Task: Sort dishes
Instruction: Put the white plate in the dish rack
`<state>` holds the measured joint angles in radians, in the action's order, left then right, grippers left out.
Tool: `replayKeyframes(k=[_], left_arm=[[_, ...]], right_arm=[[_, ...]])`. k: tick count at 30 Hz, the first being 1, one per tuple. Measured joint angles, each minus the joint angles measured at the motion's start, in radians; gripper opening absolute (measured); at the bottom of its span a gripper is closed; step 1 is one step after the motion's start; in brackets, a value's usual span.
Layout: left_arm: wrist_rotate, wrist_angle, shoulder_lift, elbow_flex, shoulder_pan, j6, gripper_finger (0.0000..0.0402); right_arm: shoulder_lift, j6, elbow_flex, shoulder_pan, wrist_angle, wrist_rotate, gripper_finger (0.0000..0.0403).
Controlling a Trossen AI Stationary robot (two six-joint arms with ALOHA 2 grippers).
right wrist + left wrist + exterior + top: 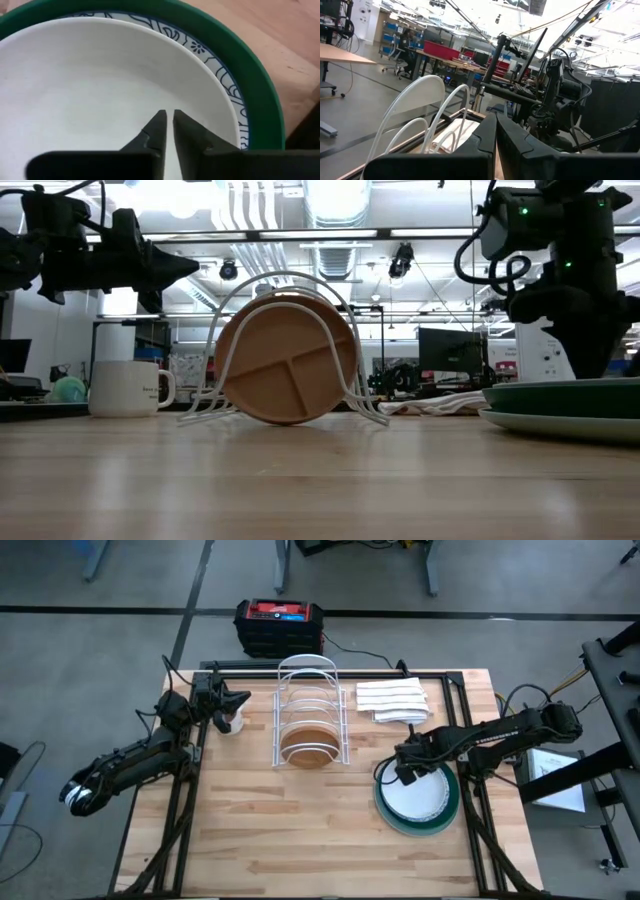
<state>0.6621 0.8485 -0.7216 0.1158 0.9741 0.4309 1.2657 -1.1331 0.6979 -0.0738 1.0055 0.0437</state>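
Note:
A tan-brown divided plate stands on edge in the white wire rack. At the right, a plain white plate lies on a white plate with a blue pattern. Both rest in the larger dark green plate, which lies on another, paler plate on the table. My right gripper is shut, low over the white plate's inside near its rim. It also shows in the high view. My left gripper is shut and empty, raised at the far left above the mug, pointing toward the rack. My right gripper's shut fingertips point down at the white plate's inner surface, close to its rim. I cannot tell whether they touch it. My left gripper touches nothing.
A white mug stands at the far left of the table beside the rack. Folded white cloths lie at the far right behind the plates. A red and black box sits on the floor beyond the far edge. The near half of the table is bare wood.

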Motion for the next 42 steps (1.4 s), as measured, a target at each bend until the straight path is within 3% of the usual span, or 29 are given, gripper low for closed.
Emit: replayKeyframes(k=[6,13,19,23,26,32,40,42], left_arm=[[0.0,0.0,-0.001,0.0,0.0,0.0,0.0],[0.0,0.0,-0.001,0.0,0.0,-0.003,0.0],[0.0,0.002,-0.001,0.0,0.0,-0.003,0.0],[0.0,0.005,-0.001,0.0,0.0,-0.003,0.0],[0.0,0.013,-0.001,0.0,0.0,-0.004,0.0],[0.0,0.03,-0.001,0.0,0.0,-0.002,0.0],[0.001,0.023,-0.001,0.0,0.0,0.019,0.0],[0.001,0.023,-0.001,0.0,0.0,0.019,0.0]], right_arm=[[0.0,-0.067,0.007,-0.001,0.002,-0.002,0.0002],[0.0,-0.215,0.066,-0.028,0.115,-0.088,0.0],[0.0,-0.293,0.109,-0.077,0.234,-0.281,0.0],[0.0,-0.145,0.11,-0.157,0.152,-0.378,0.0],[0.0,-0.039,0.11,-0.243,0.053,-0.357,0.0],[0.014,0.103,0.111,-0.409,-0.096,-0.145,0.0],[0.088,0.02,0.141,-0.485,-0.101,-0.095,0.0025],[0.12,-0.082,0.155,-0.487,-0.045,-0.085,0.0034]])
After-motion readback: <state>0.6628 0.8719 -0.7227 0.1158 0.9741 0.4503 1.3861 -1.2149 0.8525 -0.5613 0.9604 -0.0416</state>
